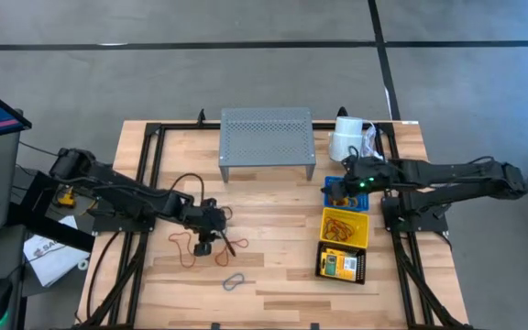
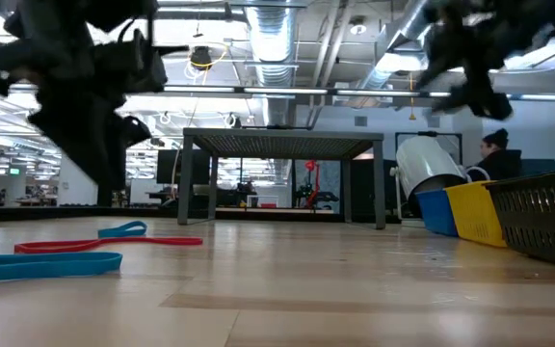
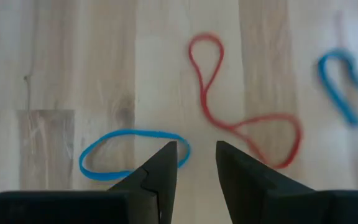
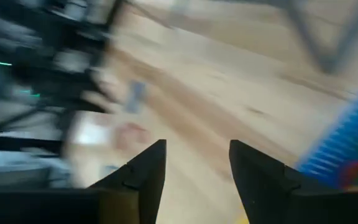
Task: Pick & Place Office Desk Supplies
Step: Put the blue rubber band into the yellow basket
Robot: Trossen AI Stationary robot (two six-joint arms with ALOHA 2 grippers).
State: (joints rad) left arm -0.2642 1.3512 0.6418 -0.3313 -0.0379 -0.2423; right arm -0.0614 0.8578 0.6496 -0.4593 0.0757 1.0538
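Note:
My left gripper [image 3: 196, 146] hangs open above the wooden table at its left middle [image 1: 205, 242], pointing steeply down. Below it lie a blue loop [image 3: 132, 154], partly behind one fingertip, a red loop [image 3: 244, 118] and a second blue loop [image 3: 347, 87], all flat on the wood. Another loop [image 1: 235, 281] lies further left. My right gripper [image 4: 197, 144] is open in the air by the blue basket [image 1: 335, 186]. The yellow basket [image 1: 345, 227] holds red loops. The black basket [image 1: 342, 266] holds a crayon box.
A grey perforated shelf [image 1: 267, 137] stands at the table's far middle, with a white container to its right. Black frame rails [image 1: 145, 174] run along the left and right edges. Bare wood [image 1: 278, 229] lies between the loops and the baskets.

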